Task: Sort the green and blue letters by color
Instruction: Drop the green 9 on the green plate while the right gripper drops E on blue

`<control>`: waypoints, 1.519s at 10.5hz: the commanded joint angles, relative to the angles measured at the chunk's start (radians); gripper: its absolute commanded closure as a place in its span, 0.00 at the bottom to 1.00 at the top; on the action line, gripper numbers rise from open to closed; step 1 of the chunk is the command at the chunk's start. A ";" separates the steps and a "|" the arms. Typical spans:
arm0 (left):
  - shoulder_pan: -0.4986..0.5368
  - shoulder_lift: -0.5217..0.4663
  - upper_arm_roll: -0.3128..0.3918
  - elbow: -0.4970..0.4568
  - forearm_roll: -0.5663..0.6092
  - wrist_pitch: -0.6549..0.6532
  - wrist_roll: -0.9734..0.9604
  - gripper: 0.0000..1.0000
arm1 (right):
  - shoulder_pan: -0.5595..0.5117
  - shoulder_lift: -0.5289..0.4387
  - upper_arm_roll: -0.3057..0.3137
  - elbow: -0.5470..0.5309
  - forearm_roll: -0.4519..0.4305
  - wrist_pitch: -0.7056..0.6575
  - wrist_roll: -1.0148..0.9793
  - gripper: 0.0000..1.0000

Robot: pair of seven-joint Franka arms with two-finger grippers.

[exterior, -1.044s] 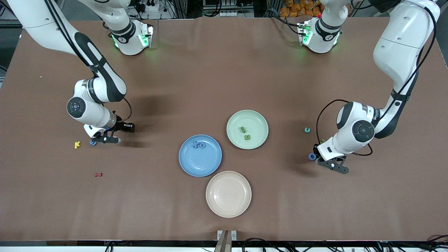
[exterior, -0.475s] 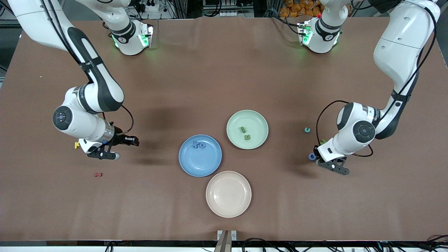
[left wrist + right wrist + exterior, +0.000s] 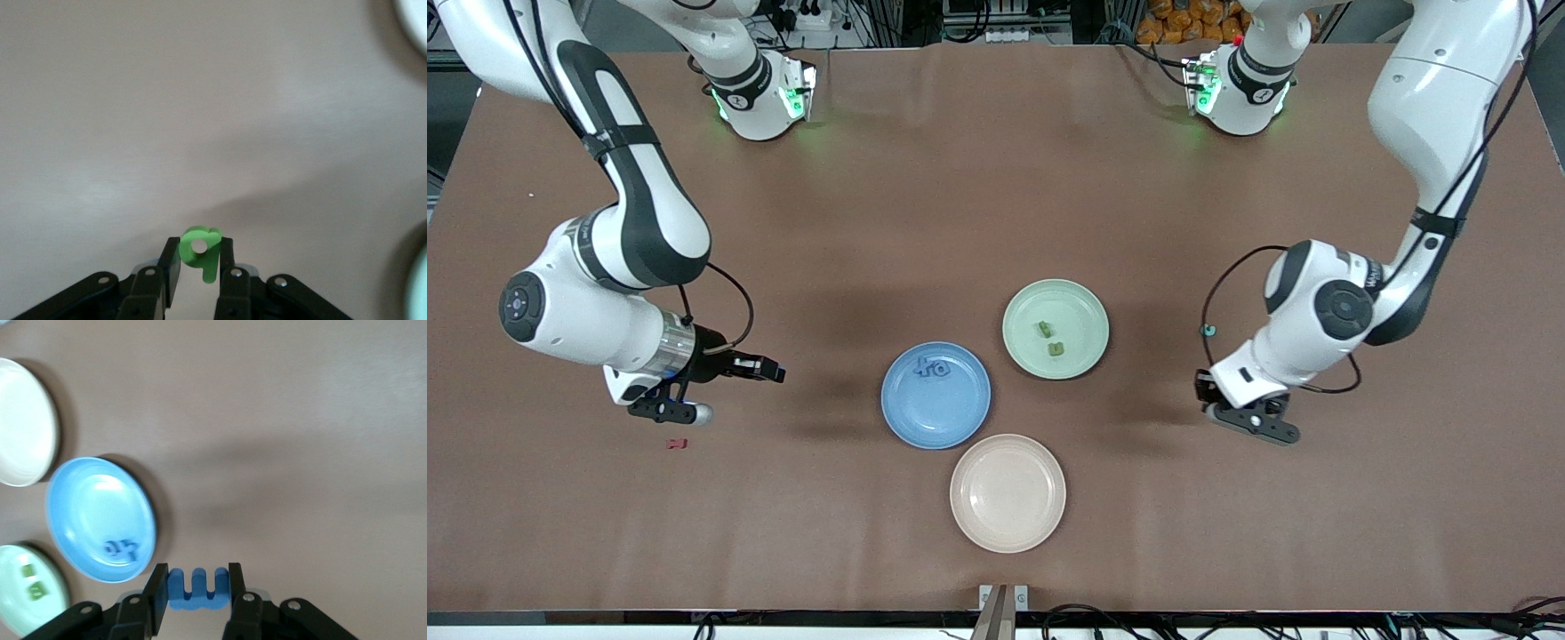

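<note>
My left gripper [image 3: 200, 257] is shut on a leaf-green letter [image 3: 199, 248] with a round hole, held above bare table at the left arm's end. My right gripper [image 3: 198, 587] is shut on a blue three-pronged letter [image 3: 198, 588], held above the table at the right arm's end. In the front view the left gripper [image 3: 1249, 422] and right gripper [image 3: 667, 411] hide their letters. Two blue letters [image 3: 934, 366] lie in the blue plate [image 3: 935, 418]. Two green letters [image 3: 1049, 340] lie in the green plate [image 3: 1085, 307]. A small teal letter [image 3: 1208, 331] lies beside the left arm's wrist.
An empty beige plate [image 3: 1008, 493] sits nearest the front camera, close to the blue plate. A dark red letter [image 3: 677, 443] lies on the table just below the right gripper. The three plates are clustered mid-table.
The left gripper closed on the green letter, lifted it and shifted toward the plates. The right arm rose with the blue letter, now covering the yellow K.
</note>
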 commanded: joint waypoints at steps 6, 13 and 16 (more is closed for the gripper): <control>-0.351 0.036 -0.008 0.011 -0.008 -0.013 -0.573 0.76 | 0.107 0.044 0.007 0.032 0.338 0.110 0.016 1.00; -0.204 -0.120 -0.014 -0.032 -0.003 -0.259 -0.508 0.00 | 0.222 0.027 0.038 0.055 0.414 0.227 0.117 1.00; -0.024 -0.136 -0.015 -0.038 -0.003 -0.297 -0.166 0.00 | 0.222 0.027 0.038 0.055 0.416 0.224 0.121 0.00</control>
